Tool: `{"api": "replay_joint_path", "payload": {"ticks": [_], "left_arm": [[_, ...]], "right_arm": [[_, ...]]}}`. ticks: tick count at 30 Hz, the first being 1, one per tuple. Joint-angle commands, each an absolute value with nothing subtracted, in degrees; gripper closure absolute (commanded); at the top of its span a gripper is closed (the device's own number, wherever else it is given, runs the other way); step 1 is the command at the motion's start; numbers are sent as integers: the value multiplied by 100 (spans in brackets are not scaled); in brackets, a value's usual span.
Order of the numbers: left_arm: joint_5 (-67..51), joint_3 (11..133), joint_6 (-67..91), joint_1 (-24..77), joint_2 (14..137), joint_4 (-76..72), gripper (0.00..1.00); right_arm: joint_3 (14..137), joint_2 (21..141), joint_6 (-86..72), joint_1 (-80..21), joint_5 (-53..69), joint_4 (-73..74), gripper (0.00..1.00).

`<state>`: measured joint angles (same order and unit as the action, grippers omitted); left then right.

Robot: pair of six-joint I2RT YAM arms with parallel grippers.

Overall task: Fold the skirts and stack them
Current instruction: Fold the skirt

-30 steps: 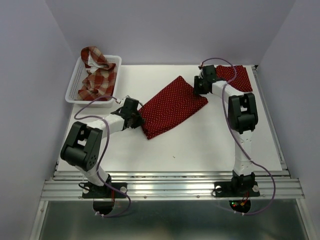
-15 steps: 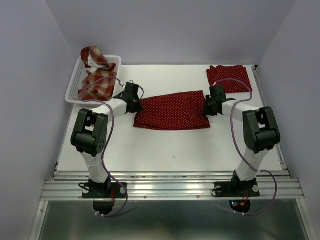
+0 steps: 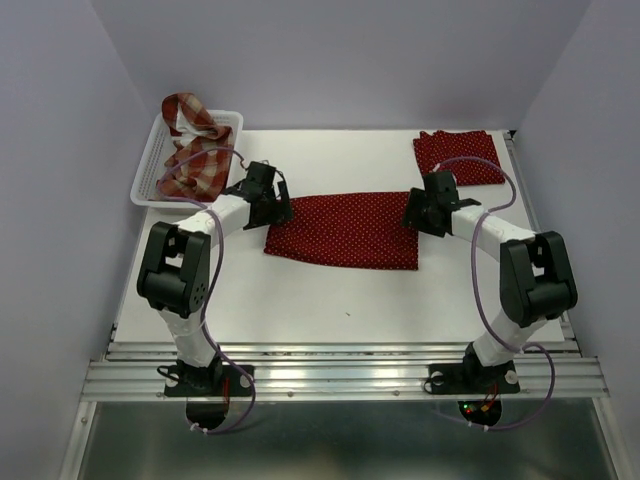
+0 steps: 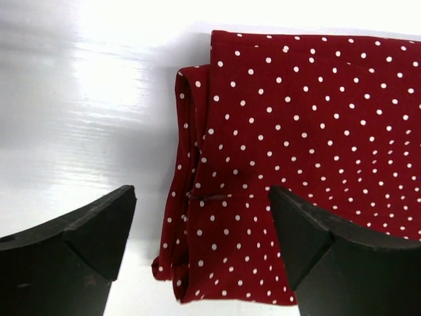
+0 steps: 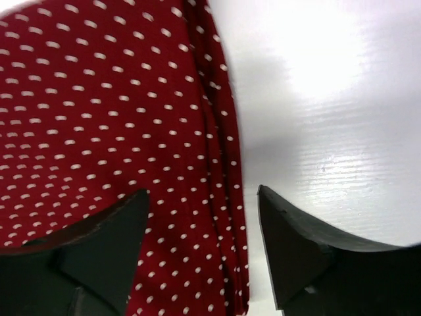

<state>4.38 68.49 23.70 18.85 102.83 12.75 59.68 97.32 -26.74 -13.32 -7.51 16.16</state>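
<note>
Your left hand (image 3: 270, 197) and right hand (image 3: 420, 211) both stand wide open over opposite ends of the folded polka-dot skirt (image 3: 345, 230) mid-desk (image 3: 300, 295).

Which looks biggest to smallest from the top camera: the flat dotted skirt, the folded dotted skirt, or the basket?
1. Flat dotted skirt.
2. Basket, not far behind and set further back, so this ranking is unsure.
3. Folded dotted skirt, clearly smallest.

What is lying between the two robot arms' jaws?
The spotted dark red skirt, lying flat on the white table. The top view shows one end of it at each open pair of jaws.
</note>
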Motion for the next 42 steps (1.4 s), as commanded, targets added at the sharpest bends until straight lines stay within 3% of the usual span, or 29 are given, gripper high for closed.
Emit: {"api": "replay_joint_path", "payload": {"ticks": [1, 2, 7, 13, 19, 30, 33, 36, 37, 38, 42], "left_arm": [[475, 6865, 2197, 1819, 9791, 1503, 5], [457, 6812, 2215, 1819, 9782, 1503, 5], [343, 6469, 2250, 1811, 9800, 1406, 4], [132, 6548, 2188, 1793, 10028, 1301, 14], [-316, 6469, 2171, 1793, 10292, 1073, 39], [-254, 6161, 2250, 1793, 10511, 914, 41], [-325, 6100, 2250, 1793, 10556, 817, 50], [-518, 6073, 2206, 1793, 10538, 721, 67], [-553, 6091, 2206, 1793, 10547, 721, 93], [-580, 6091, 2223, 1793, 10556, 695, 100], [-467, 6003, 2338, 1793, 10363, 536, 100]], "right_arm": [[6337, 9106, -2374, -1362, -493, 1608, 17], [6372, 9062, -2303, -1362, -214, 1608, 0], [6460, 8869, -2250, -1362, 360, 1661, 0], [6539, 8640, -2180, -1362, 431, 1758, 0], [6539, 8482, -2145, -1362, 396, 1898, 0], [6504, 8227, -2136, -1362, 457, 1969, 0], [6486, 8165, -2118, -1362, 431, 2004, 0], [6451, 8095, -2092, -1362, 378, 2021, 0], [6451, 8077, -2074, -1362, 361, 2030, 0], [6442, 8060, -2074, -1362, 334, 2030, 0], [6434, 8007, -1917, -1362, 421, 2039, 0]]}}
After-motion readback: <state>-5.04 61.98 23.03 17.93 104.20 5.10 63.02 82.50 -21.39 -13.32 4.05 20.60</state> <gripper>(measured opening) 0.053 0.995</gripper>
